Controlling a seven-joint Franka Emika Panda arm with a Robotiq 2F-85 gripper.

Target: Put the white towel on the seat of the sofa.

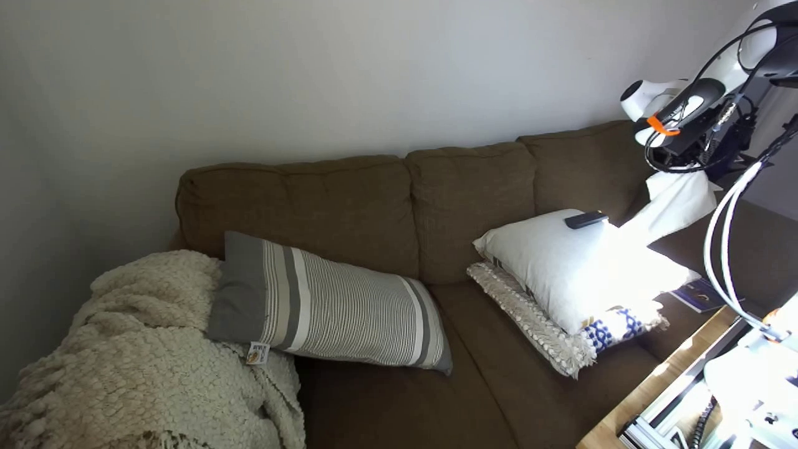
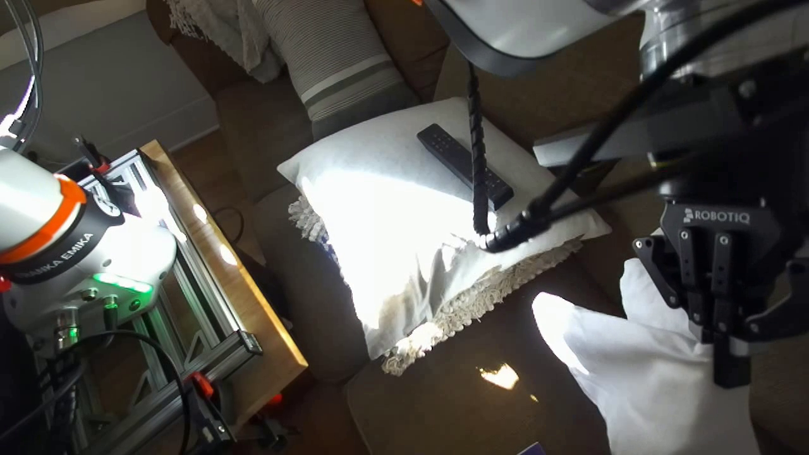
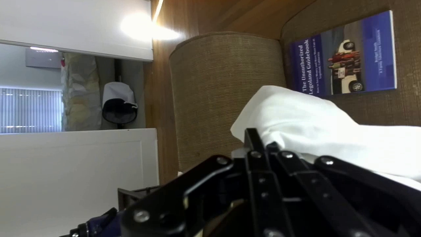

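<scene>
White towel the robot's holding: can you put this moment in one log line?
gripper: shut on white towel | towel: hangs from gripper, lower end unclear | release onto sofa seat: not yet

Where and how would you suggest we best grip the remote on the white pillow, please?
Once the towel is released, probably the middle of the remote, from above, fingers across its narrow width: its slim body lies buttons-up on the pillow.

Stacked pillows (image 2: 398, 221) are beside you; bare seat (image 2: 436, 404) is lying open between them and the book (image 3: 345, 57).
</scene>
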